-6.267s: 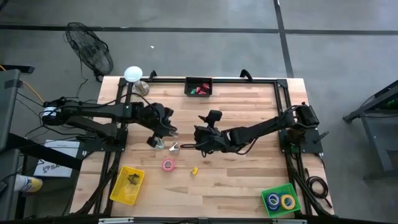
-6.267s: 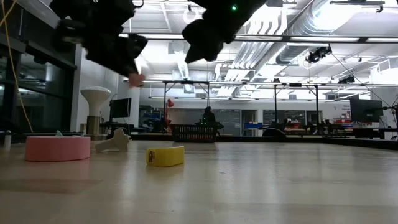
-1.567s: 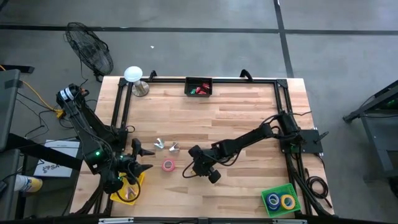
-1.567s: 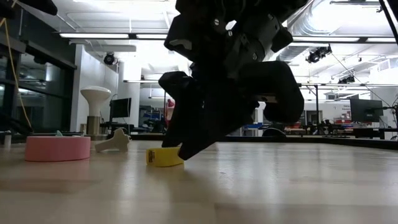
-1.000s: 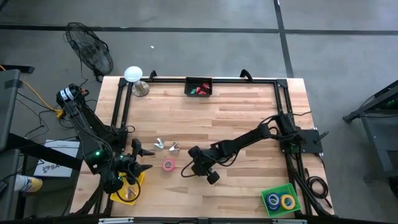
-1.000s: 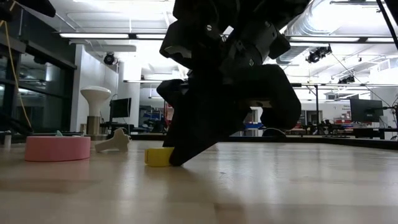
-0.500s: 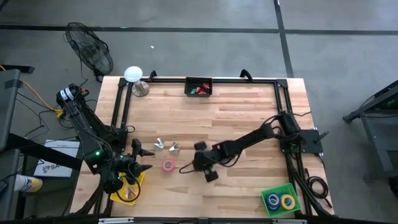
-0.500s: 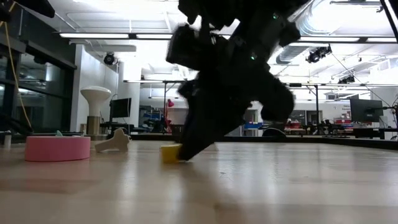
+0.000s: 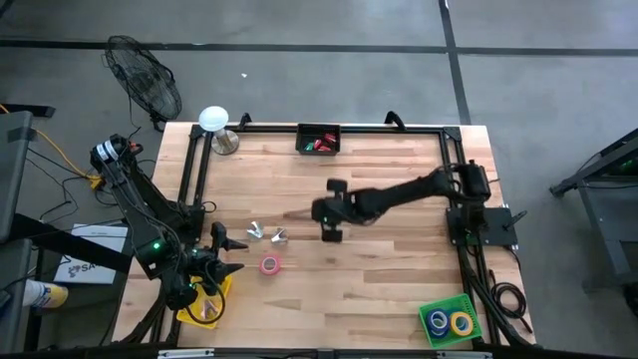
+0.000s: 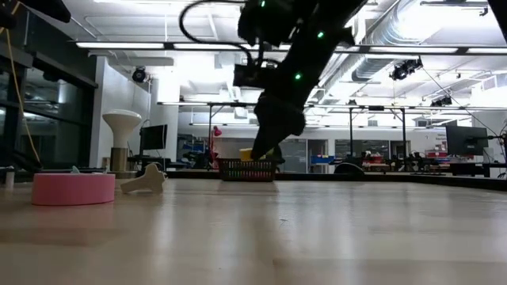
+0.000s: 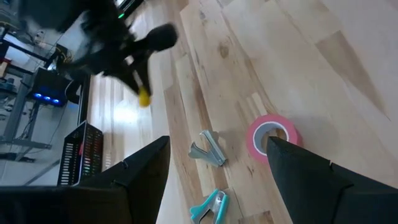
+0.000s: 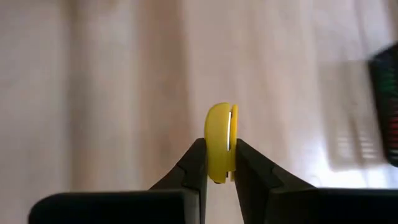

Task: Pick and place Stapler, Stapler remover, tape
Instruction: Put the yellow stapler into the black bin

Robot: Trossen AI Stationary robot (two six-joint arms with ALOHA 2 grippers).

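I've got the right gripper (image 12: 221, 163) clamped on a small yellow stapler (image 12: 221, 140), lifted clear of the worktop (image 9: 399, 279) near its middle; in the low view it hangs in front of the black basket (image 10: 246, 169) at the far edge. Nothing stands between it and that basket.

Left gripper (image 9: 227, 254) waits w/ fingers spread, holding nothing, over the near-left corner by the yellow bin (image 9: 204, 309). Just past it: pink tape (image 9: 269, 264) and two silver staple removers (image 9: 265, 234), w/ a teal one (image 11: 208, 207) in the left wrist view. Green bin (image 9: 449, 321) at the near-right corner holds blue and yellow tape rolls.

A sec ago the stapler lay on the wood w/ the right gripper down on it; now it's airborne, further toward the far edge.

Basket contents: red and green bits, can't tell more. Right arm blurred in the left wrist view.
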